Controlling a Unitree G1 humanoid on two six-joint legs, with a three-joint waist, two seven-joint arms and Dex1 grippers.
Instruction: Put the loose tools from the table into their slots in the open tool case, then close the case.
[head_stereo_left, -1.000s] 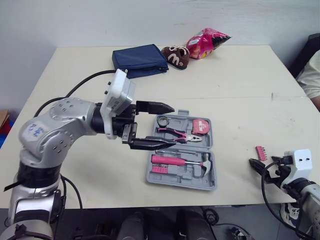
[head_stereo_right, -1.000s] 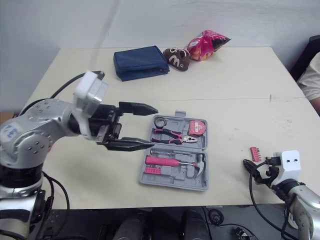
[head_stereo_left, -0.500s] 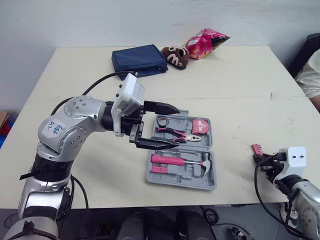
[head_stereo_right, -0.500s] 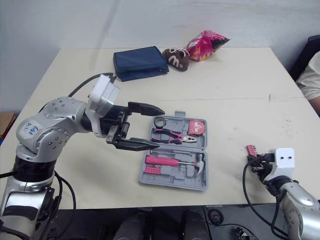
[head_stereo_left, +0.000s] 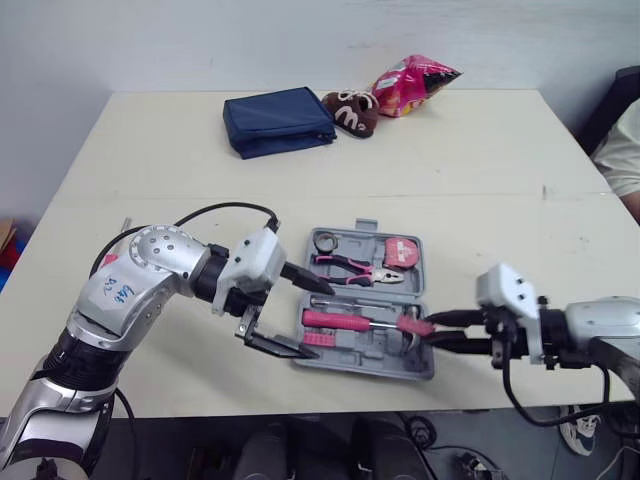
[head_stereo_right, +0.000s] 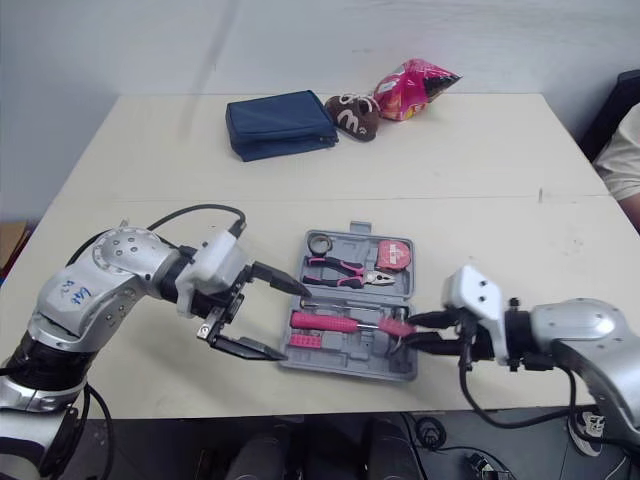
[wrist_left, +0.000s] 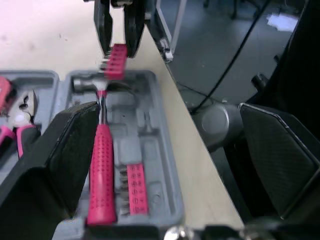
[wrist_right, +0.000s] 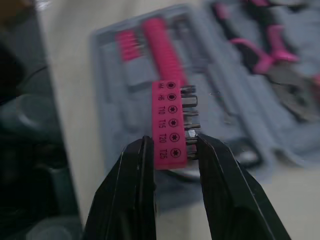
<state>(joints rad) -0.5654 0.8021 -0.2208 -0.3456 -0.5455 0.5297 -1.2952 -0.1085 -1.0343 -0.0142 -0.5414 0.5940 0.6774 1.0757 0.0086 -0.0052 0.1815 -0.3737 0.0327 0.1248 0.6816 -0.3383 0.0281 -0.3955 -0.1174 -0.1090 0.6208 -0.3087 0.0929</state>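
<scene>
The grey tool case (head_stereo_left: 418, 362) lies open near the table's front edge, holding pink pliers (head_stereo_left: 355, 268), a tape measure (head_stereo_left: 400, 250), a pink hammer (head_stereo_left: 350, 320) and a pink bit strip (wrist_left: 135, 187). My right gripper (head_stereo_left: 433, 331) is shut on a second pink bit holder (wrist_right: 169, 125), labelled with T sizes, and holds it just above the case's front right corner by the hammer head. My left gripper (head_stereo_left: 310, 320) stands open at the case's left side, one finger (head_stereo_left: 305, 280) over the case and the other (head_stereo_left: 275, 346) low by its front left corner.
A navy pouch (head_stereo_left: 280, 120), a brown shoe and a pink snack bag (head_stereo_left: 415, 78) lie at the table's far side. A person's sleeve (head_stereo_left: 625, 150) shows at the right edge. Just this side of the grippers is the table's front edge (head_stereo_left: 200, 405).
My right gripper shut on the bit holder at the table's right and carried it left to the case's front right corner. My left gripper dropped lower beside the case, still open.
</scene>
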